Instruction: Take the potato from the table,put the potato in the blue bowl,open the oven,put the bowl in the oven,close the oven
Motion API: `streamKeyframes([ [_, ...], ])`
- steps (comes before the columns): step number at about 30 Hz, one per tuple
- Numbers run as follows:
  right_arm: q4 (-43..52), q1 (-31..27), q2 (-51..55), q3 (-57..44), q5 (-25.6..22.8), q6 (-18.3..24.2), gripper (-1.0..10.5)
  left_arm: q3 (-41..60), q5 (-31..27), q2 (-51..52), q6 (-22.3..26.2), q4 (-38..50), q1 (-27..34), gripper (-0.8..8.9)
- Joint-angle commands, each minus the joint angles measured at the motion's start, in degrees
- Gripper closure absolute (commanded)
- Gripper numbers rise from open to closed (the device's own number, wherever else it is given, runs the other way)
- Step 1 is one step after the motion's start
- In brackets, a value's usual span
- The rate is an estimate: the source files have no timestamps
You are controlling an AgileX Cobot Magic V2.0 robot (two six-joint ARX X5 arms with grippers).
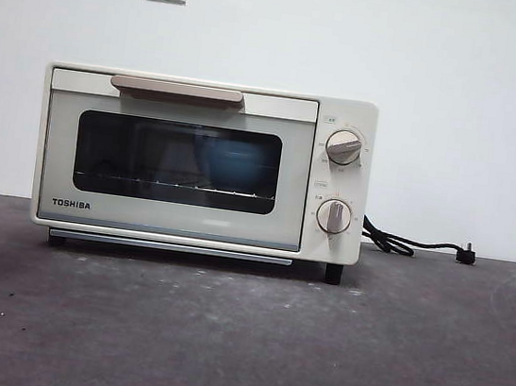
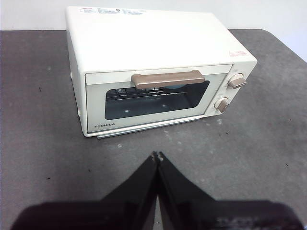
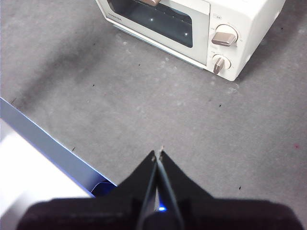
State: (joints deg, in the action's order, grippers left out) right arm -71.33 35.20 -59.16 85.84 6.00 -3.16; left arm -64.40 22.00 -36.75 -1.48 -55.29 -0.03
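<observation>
the oven (image 1: 203,162) sits on the counter (image 1: 238,343) with its door shut, and a blue bowl (image 1: 233,163) shows dimly behind the glass; no potato can be seen. the left gripper (image 2: 158,155) hangs in front of the oven door, jaws pressed shut on nothing, facing the long bar handle (image 2: 168,79) that runs across the door top. the right gripper (image 3: 158,154) waits further from the oven, on the knob side, jaws shut and empty too, so the left one looks nearer.

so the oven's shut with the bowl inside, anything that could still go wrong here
The bowl shows only dimly through the oven glass, and the potato cannot be made out, so its being in the bowl is unconfirmed. The cord lies loose on the table beside the oven; an arm sweeping there might snag it. Both the left gripper and right gripper are shut, away from the oven.
</observation>
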Motion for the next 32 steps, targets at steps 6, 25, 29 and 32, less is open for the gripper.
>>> streamKeyframes([
  [6, 0.1, 0.1, 0.3, 0.1, -0.2, -2.3, 9.6, 0.0, 0.0, 0.2, 0.7, -0.1, -0.1, 8.18],
  [25, 0.1, 0.1, 2.4, 0.1, -0.2, -2.3, 9.4, 0.9, -3.6, 0.3, 7.0, 5.2, -0.2, 8.18],
  [29, 0.1, 0.1, 3.0, 0.1, -0.2, -2.3, 9.4, 5.6, -8.5, 4.4, 10.8, 18.8, 0.7, 8.18],
  [32, 0.1, 0.1, 3.4, 0.1, -0.2, -2.3, 9.4, 13.9, -10.3, 9.7, 11.0, 32.0, 2.0, 8.18],
])
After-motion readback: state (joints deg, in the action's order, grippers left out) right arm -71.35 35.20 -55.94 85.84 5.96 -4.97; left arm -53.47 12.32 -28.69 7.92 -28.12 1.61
